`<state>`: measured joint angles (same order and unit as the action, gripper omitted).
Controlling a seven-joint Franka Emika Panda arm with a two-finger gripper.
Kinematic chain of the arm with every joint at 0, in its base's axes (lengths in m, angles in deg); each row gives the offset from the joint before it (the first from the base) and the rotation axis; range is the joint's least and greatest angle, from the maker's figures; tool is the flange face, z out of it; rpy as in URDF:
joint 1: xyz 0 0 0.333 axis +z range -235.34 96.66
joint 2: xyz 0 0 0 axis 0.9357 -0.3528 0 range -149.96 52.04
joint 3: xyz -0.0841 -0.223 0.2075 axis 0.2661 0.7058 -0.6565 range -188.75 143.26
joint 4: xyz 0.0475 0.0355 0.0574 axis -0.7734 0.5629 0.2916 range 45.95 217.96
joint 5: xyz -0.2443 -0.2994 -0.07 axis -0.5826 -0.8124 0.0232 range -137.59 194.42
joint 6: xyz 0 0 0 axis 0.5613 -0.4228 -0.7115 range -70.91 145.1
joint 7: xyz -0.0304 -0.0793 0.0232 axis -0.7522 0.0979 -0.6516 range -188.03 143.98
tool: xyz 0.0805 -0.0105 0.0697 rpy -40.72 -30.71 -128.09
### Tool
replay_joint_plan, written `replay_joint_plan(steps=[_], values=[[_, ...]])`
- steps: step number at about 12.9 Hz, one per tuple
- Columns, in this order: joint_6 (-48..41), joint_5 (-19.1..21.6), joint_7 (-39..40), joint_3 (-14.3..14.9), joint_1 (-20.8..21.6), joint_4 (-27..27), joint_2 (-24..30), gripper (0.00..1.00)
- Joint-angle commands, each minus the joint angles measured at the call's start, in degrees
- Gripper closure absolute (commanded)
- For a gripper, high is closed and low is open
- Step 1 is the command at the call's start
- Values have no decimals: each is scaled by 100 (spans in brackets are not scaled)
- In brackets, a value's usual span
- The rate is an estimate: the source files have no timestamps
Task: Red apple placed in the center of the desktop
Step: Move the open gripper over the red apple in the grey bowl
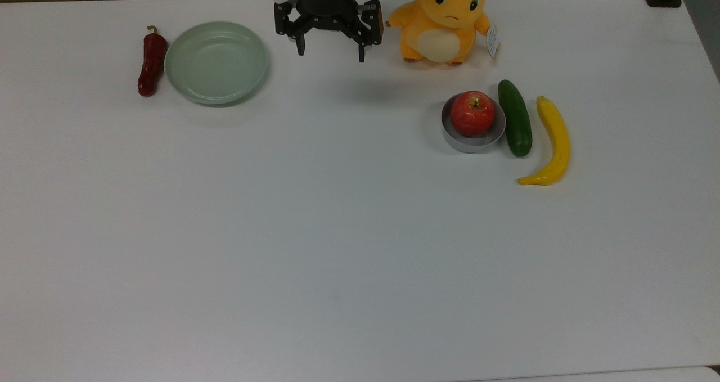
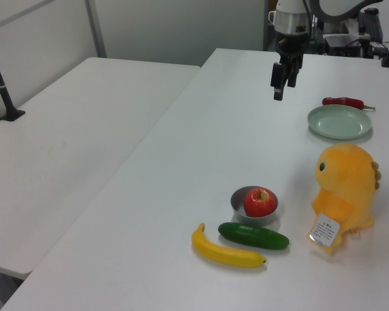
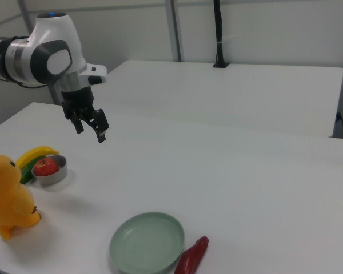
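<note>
One gap decides the coming reach: in the top view the fingers (image 1: 331, 50), spread and empty, hang above the table's (image 1: 337, 230) far edge between the green plate (image 1: 216, 62) and the stuffed toy (image 1: 444, 19). The apple (image 1: 472, 113) sits in a small grey bowl (image 1: 473, 140) to the top view's right and nearer the camera, touching nothing else, cucumber (image 1: 516, 117) just beside.

Arm raised — gripper (image 1: 331, 50) pointing down, fingers spread apart, empty.
</note>
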<state>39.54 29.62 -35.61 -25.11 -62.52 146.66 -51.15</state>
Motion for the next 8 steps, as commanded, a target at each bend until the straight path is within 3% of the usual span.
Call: replay_joint_plan(steps=[1, 8], values=[[-141, 73, 128, 52, 56, 173, 174, 0], [-64, 46, 189, 52, 30, 156, 131, 0]])
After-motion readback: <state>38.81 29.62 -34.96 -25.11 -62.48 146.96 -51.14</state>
